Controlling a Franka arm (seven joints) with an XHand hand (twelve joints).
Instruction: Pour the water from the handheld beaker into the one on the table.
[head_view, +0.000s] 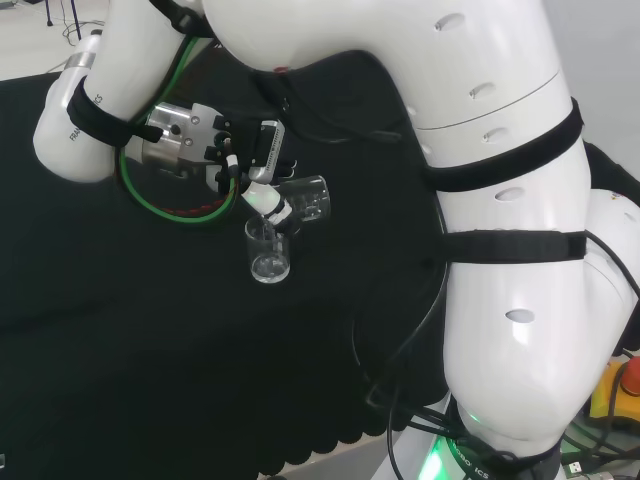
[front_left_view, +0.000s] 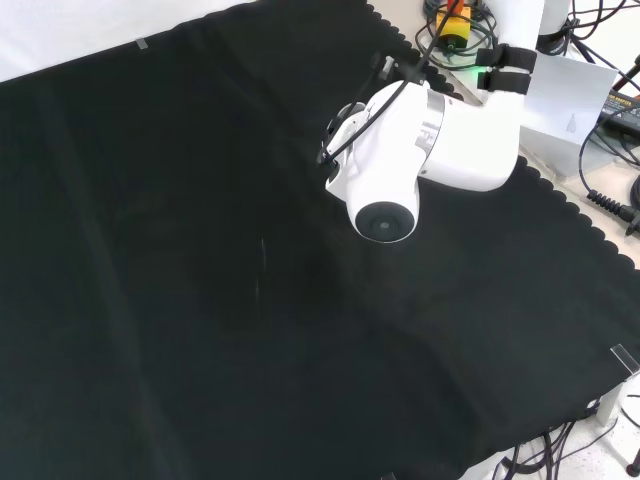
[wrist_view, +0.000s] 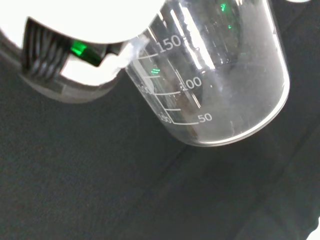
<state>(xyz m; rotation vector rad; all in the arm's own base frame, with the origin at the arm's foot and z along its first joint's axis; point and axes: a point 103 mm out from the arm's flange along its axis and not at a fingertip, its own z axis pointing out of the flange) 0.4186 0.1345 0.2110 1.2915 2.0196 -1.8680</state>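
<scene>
In the wrist view the held beaker (wrist_view: 220, 75) runs off the edge, its mouth cut away, and a blurred white part of the hand (wrist_view: 90, 20) covers its side by the fingers. In the head view, whether water leaves the tilted beaker cannot be told.

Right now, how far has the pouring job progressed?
Done: the hand has the handheld beaker tipped on its side, fingers curled round it, its mouth over the upright beaker on the black cloth. In hand: the pour itself; how much water has passed cannot be told. Left: finish emptying and set it upright.
</scene>
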